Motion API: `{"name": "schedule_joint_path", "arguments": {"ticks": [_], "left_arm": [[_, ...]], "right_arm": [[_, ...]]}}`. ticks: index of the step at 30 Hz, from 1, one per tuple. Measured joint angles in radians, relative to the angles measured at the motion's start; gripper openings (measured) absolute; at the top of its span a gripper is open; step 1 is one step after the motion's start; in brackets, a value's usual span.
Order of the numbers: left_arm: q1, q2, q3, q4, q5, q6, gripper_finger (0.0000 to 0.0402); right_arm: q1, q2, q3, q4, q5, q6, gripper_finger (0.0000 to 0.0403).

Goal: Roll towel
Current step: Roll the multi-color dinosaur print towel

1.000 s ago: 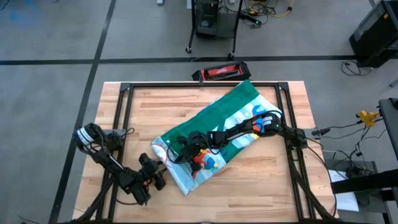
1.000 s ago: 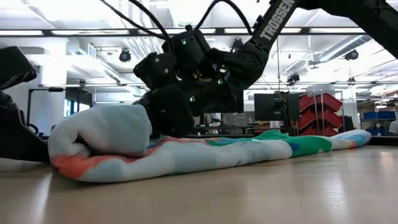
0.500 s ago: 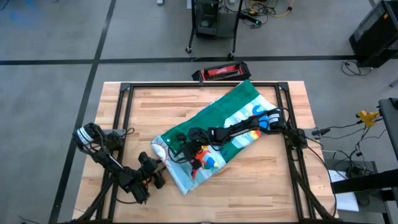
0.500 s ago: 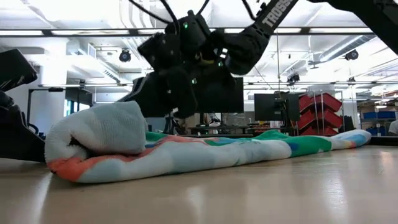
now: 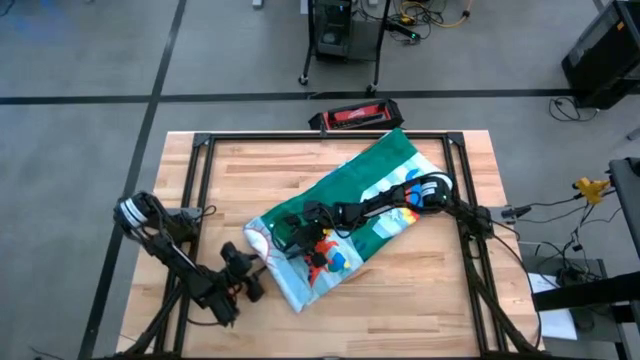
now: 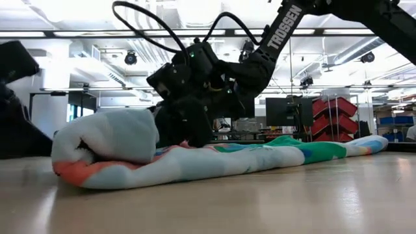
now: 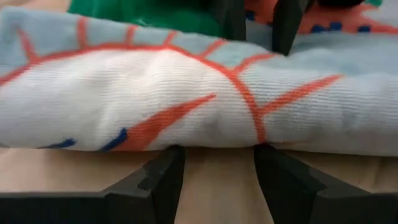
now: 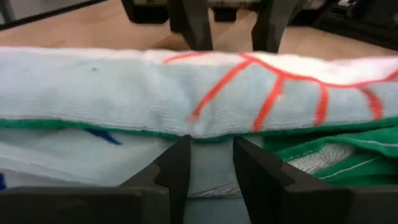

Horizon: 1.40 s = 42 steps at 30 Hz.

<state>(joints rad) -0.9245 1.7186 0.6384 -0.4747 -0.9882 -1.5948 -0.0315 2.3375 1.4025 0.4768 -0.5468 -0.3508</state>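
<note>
The towel (image 5: 375, 190) lies slantwise on the wooden table, from the far right toward the near left. Its near-left end is wound into a thick roll (image 6: 107, 140), pale with red lines. My left gripper (image 7: 217, 162) stands open at the roll's near-left side, at table level. My right gripper (image 8: 210, 149) is open and low over the flat towel on the roll's opposite side, with its tips at the roll's green edge (image 8: 124, 127). In the high view the two grippers face each other across the roll (image 5: 272, 262). My left gripper has its open fingertips (image 7: 169, 163) at the foot of the roll's near-left side; I cannot tell whether they touch the cloth. My right gripper slants down from the far right, and its open fingertips (image 6: 195, 138) meet the flat towel right behind the roll. Nothing is pinched between them.
Black frame rails (image 5: 205, 180) run along the table's left, far and right sides. A red-and-black case (image 5: 355, 115) lies on the floor beyond the far edge. Bare wood shows at the near right (image 5: 410, 310) and the far left.
My right gripper has opened partway, low behind the roll. The roll has stayed in place, and the flat part of the towel has not moved.
</note>
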Motion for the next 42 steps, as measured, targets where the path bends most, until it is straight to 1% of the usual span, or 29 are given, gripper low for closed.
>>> {"name": "schedule_joint_path", "arguments": {"ticks": [4,13,18,21,24,29,33,36,42], "left_arm": [[0.005,-0.025,-0.001,-0.031,-0.016,0.006,0.0169],[0.013,-0.023,-0.008,-0.029,-0.022,0.014,0.0162],[0.013,-0.023,-0.008,-0.027,-0.024,0.015,0.0170],[0.014,-0.023,-0.008,-0.028,-0.024,0.015,0.0171],[0.016,-0.023,-0.008,-0.027,-0.025,0.015,0.0167],[0.017,-0.023,-0.007,-0.009,-0.023,0.013,0.0159],[0.017,-0.021,-0.007,-0.002,0.008,0.012,0.0162],[0.017,-0.009,-0.007,0.007,0.012,0.012,0.0167],[0.017,0.026,-0.007,0.066,0.009,0.012,0.0176]], "right_arm": [[0.000,-0.009,0.008,-0.046,0.030,-0.016,0.0129],[-0.003,-0.038,0.079,-0.286,0.088,-0.111,0.0155],[-0.007,-0.111,0.077,-0.390,0.177,-0.168,0.0164],[-0.006,-0.147,0.076,-0.378,0.180,-0.171,0.0168],[-0.002,-0.148,0.077,-0.347,0.177,-0.167,0.0171],[-0.001,-0.122,0.076,-0.277,0.141,-0.152,0.0171],[-0.002,-0.109,0.076,-0.210,0.090,-0.094,0.0168],[-0.002,-0.097,0.076,-0.159,0.042,-0.049,0.0169],[-0.001,-0.033,0.075,-0.127,0.042,-0.009,0.0180]]}}
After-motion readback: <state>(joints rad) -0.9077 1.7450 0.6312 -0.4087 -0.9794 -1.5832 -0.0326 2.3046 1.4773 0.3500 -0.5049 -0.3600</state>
